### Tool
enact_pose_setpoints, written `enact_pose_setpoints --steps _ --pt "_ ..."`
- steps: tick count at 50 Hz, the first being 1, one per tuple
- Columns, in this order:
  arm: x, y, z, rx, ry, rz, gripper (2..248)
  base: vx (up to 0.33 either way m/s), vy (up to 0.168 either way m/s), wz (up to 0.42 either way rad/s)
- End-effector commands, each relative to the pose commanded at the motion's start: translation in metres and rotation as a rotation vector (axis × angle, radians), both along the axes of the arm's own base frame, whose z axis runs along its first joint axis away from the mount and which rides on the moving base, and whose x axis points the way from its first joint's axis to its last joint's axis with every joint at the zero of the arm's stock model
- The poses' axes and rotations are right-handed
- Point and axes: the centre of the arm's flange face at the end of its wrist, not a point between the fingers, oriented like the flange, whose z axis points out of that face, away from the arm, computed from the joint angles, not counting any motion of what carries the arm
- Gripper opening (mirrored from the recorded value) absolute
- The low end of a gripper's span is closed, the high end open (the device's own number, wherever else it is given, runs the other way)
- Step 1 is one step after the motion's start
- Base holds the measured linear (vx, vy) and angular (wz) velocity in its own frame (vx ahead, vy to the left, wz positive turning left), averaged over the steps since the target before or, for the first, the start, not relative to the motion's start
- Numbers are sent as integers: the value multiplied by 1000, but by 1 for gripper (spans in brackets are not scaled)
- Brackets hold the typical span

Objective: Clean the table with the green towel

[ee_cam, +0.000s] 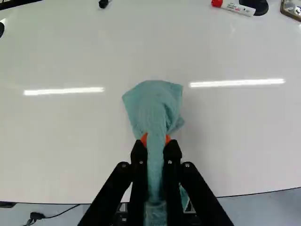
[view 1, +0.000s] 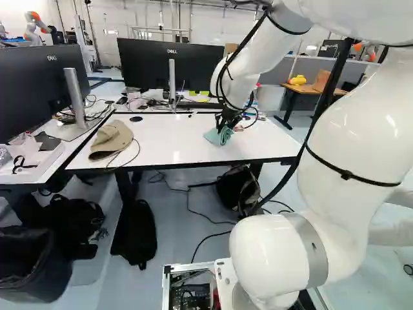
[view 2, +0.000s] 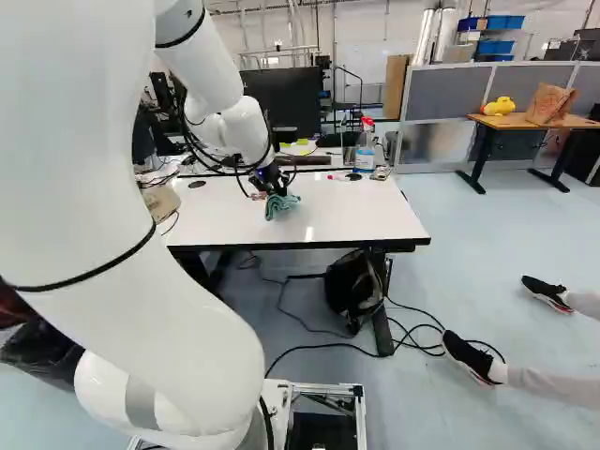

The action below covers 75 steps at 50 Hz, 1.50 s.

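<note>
My gripper is over the white table, toward its right part in the left base view. The green towel hangs from it down at the tabletop. In the wrist view the gripper is shut on the bunched towel, an orange pad on either side. One end of the cloth spreads out ahead of the fingers; the rest runs back between them. Whether the towel presses on the surface I cannot tell.
A tan cap lies at the table's left. Toward the far edge are a red-capped marker, a spray bottle and monitors. A black backpack is under the table; a person's feet show at the right.
</note>
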Motion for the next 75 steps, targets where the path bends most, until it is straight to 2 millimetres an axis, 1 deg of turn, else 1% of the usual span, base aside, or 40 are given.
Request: enact_pose_setpoints --steps 13,37,47,48,52,53,58,59,63,64,68,69,74,75 --pt "-6 -1 15 0 -32 -1 42 0 0 0" --pt "-6 -25 15 -1 -32 -53 42 0 0 0" --pt "-6 -26 15 -1 -32 -56 42 0 0 0" --pt "-6 -26 15 -1 -32 -56 65 0 0 0" --pt "-6 -26 15 -1 -32 -56 65 0 0 0" --pt "-6 -26 15 -1 -32 -56 99 0 0 0" --pt "-6 -26 15 -1 -32 -56 99 0 0 0" --pt "-6 -26 15 -1 -32 -56 134 0 0 0" --pt "-6 -26 15 -1 -32 -56 134 0 0 0" --pt "-6 -26 15 -1 -32 -56 169 0 0 0" --pt "-6 -26 15 -1 -32 -56 169 0 0 0" --pt "-6 -26 15 -1 -32 -56 206 0 0 0" --pt "-6 -26 15 -1 -32 -56 206 0 0 0" --pt "-6 -26 15 -1 -32 -56 243 0 0 0"
